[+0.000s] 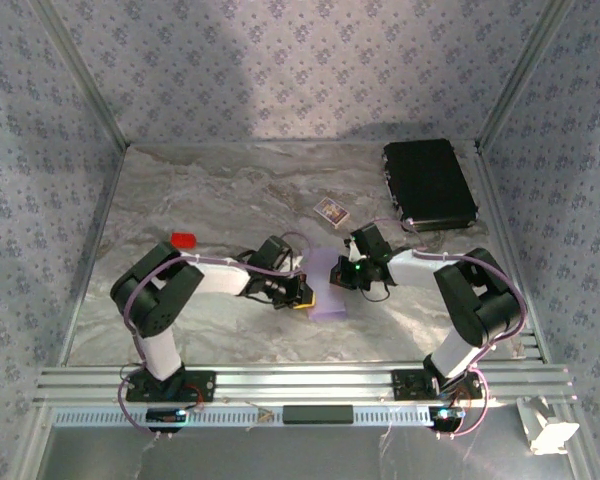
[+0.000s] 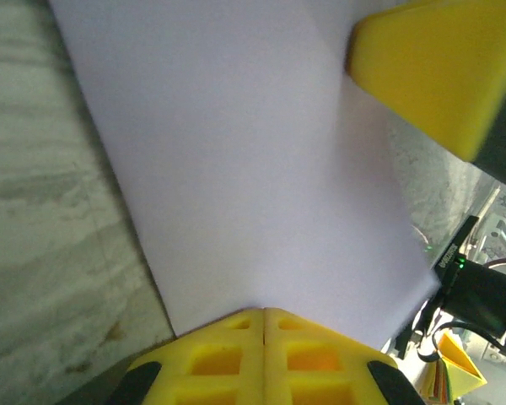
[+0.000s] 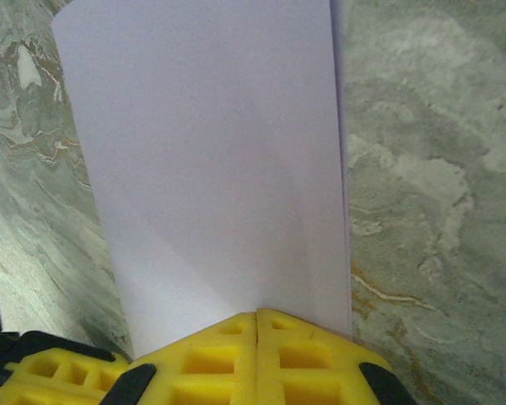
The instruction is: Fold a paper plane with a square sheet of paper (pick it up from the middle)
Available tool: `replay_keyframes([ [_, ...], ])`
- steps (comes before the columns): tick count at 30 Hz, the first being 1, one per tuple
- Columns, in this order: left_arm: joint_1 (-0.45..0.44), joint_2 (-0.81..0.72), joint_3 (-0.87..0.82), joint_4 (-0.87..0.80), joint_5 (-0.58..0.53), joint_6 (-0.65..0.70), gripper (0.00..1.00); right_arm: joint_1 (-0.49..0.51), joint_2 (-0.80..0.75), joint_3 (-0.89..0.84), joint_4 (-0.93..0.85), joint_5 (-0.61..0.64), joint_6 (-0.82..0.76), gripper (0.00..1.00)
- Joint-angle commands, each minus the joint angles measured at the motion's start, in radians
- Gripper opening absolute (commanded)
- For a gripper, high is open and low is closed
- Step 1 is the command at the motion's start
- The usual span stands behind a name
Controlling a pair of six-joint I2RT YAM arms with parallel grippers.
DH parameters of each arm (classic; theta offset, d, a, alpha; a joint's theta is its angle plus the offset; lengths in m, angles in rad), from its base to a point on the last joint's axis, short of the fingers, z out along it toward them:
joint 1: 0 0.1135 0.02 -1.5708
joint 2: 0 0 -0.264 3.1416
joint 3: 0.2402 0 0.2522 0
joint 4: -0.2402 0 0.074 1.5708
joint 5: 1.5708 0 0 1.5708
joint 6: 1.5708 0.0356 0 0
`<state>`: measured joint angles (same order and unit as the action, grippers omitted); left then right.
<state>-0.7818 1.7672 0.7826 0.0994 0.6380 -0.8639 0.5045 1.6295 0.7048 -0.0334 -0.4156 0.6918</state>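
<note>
Lilac sheet of thin paper (image 1: 330, 292) (image 2: 253, 169) (image 3: 219, 152), folded into a long strip, rests on the grey marbled table (image 1: 210, 190) between the two arms. The left gripper (image 1: 298, 295) (image 2: 263, 314) has its yellow fingers pressed together on one edge of it. The right gripper (image 1: 348, 272) (image 3: 257, 315) pinches another edge, jaws closed with no gap.

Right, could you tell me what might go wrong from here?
The left claw and right claw are both shut at the lilac sheet, close together; a stray move could make them collide. The tabletop looks smooth, so a sliding press may drag or wrinkle the sheet. A lower layer seems to peek past one edge, so creasing now might fix a skew.
</note>
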Motion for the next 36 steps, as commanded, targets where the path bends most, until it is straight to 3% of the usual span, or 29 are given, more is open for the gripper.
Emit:
replay_keyframes([
  [1, -0.011, -0.051, 0.024, -0.017, 0.013, 0.007, 0.0, -0.003, 0.018, -0.046, -0.123, 0.099, 0.006, 0.0],
  [20, -0.045, 0.043, -0.052, -0.012, 0.018, 0.038, 0.0, -0.007, 0.016, -0.057, -0.116, 0.105, 0.01, 0.0],
  [36, -0.088, -0.037, -0.101, -0.091, -0.021, 0.12, 0.01, -0.008, 0.02, -0.055, -0.12, 0.106, 0.008, 0.0],
])
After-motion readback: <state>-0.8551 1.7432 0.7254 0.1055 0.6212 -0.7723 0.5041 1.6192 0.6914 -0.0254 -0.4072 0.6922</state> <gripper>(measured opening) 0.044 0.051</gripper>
